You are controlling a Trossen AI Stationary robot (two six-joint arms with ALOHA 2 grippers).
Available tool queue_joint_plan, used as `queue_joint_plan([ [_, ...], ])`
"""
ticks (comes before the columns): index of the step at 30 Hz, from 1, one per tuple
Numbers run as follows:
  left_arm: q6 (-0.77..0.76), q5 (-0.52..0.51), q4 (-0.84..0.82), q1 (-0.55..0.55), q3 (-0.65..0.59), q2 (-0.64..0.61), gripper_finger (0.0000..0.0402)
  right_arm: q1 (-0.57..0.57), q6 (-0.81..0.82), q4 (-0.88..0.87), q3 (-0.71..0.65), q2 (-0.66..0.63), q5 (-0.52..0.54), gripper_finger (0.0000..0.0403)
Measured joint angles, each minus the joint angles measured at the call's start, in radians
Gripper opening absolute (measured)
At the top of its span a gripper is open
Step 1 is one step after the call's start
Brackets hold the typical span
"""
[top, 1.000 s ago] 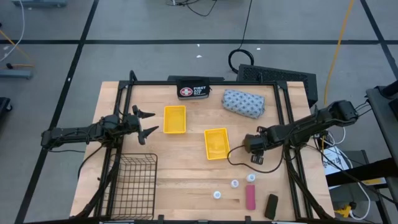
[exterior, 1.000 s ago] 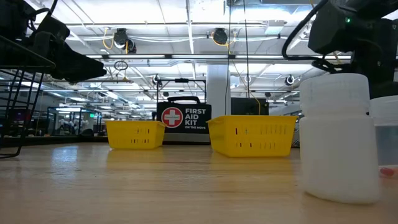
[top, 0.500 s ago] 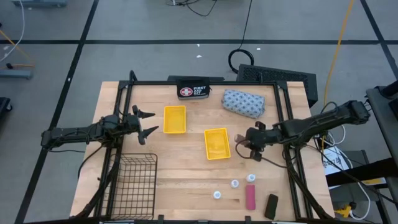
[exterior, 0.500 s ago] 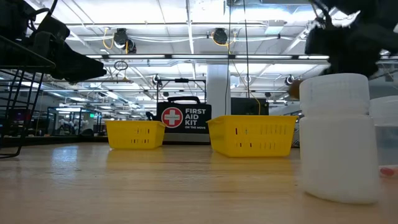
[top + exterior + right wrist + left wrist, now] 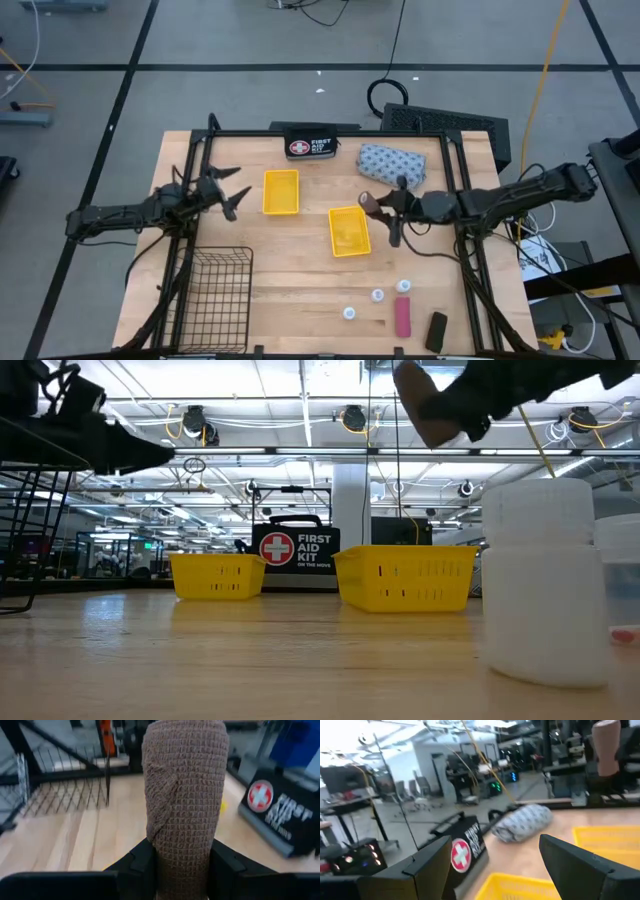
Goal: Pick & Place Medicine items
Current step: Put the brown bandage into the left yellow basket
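From my low view, the nearest white container (image 5: 545, 580) blocks the table's right side, and the right gripper (image 5: 440, 405) is cut off at the top edge.

The tabletop (image 5: 300, 280) is of pale wood with a visible grain and a slight shine. The brown oblong (image 5: 184, 795) looks like a roll of woven cloth, rough and matt, with a waffle texture. The fingers (image 5: 150, 865) beside it are of dark, smooth, matt plastic. Both yellow trays (image 5: 405, 577) look like hard plastic with slotted walls. The pouch (image 5: 522, 821) is of soft patterned cloth. The basket (image 5: 212, 290) is of thin black metal wire. The white container (image 5: 545, 580) is smooth plastic.
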Motion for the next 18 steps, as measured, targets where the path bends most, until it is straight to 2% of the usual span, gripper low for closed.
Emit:
queue_joint_plan([
  [3, -0.041, 0.019, 0.045, 0.000, 0.000, 0.000, 0.0310, -0.030, -0.014, 0.055, 0.000, 0.026, 0.000, 0.0108],
  [7, -0.278, 0.138, 0.108, -0.004, 0.000, 0.000, 0.0310, -0.066, -0.036, 0.115, 0.000, 0.073, -0.001, 0.0108],
  [11, -0.434, 0.139, 0.181, -0.003, 0.000, 0.001, 0.0310, -0.089, -0.081, 0.175, 0.000, 0.116, -0.015, 0.0112],
  [14, -0.577, 0.139, 0.186, -0.003, 0.000, 0.009, 0.0310, -0.104, -0.108, 0.234, 0.000, 0.140, -0.088, 0.0111],
  [18, -0.650, 0.107, 0.145, -0.003, -0.001, 0.053, 0.0310, -0.115, -0.133, 0.312, 0.000, 0.173, -0.175, 0.0106],
])
